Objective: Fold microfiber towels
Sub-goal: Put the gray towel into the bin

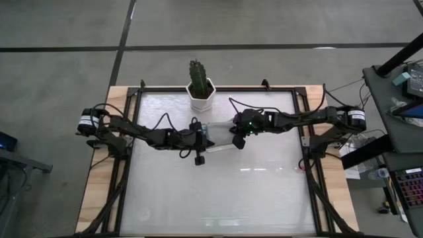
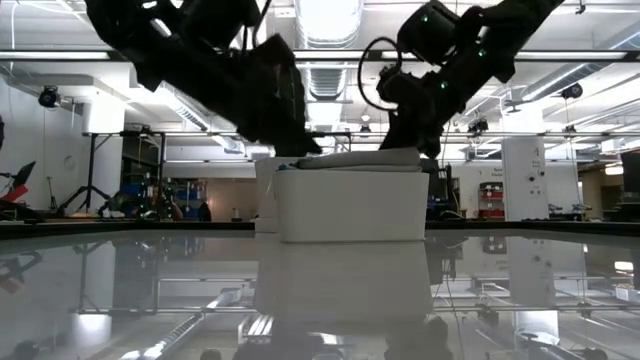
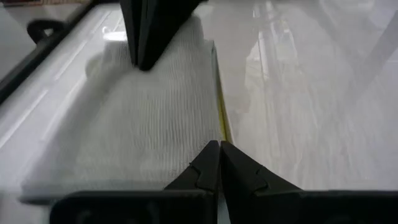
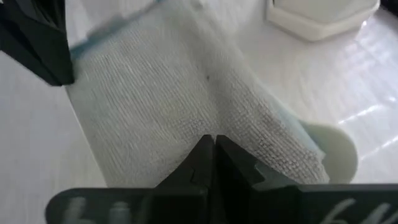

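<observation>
Both grippers meet over the white tray [image 2: 350, 205] near the table's [image 1: 218, 192] middle, just in front of a potted cactus [image 1: 199, 84]. The left gripper [image 3: 219, 163] and right gripper [image 4: 213, 155] each have fingers pressed together above a grey towel [image 3: 143, 118] on top; a yellow edge [image 3: 222, 115] peeks beneath, other towels hidden

Both dark arms reach inward from opposite sides and nearly meet at the middle, each bent at the elbow. The left pincer [image 1: 200, 147] points down with its two fingers pressed together, tips touching in its wrist view. The right pincer [image 1: 238, 137] angles down just beside it, its fingers likewise closed tight, their tips meeting.
</observation>
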Tool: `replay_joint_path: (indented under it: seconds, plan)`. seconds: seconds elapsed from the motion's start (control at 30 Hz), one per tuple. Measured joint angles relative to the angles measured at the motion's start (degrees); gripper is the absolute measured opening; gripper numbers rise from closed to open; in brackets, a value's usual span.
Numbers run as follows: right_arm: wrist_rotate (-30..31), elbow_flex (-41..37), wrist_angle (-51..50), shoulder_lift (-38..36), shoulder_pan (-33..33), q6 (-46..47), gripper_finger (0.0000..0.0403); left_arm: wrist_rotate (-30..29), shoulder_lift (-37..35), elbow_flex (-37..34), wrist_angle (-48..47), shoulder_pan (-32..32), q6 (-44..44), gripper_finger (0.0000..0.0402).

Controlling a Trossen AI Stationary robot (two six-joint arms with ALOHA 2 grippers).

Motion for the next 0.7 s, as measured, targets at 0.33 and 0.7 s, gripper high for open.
replay_joint_path:
  seconds: [0.33, 0.7]
  plan:
    - [6.64, 1.78, 0.16, -3.87, -0.28, -3.49, 0.0012, -5.97, -3.79, 0.8, 0.12, 1.24, 3.02, 0.0]
    - [11.39, 1.41, 5.34, 2.09, -0.28, -3.57, 0.0012, -7.47, 2.85, 1.46, 4.25, 4.08, 2.21, 0.0]
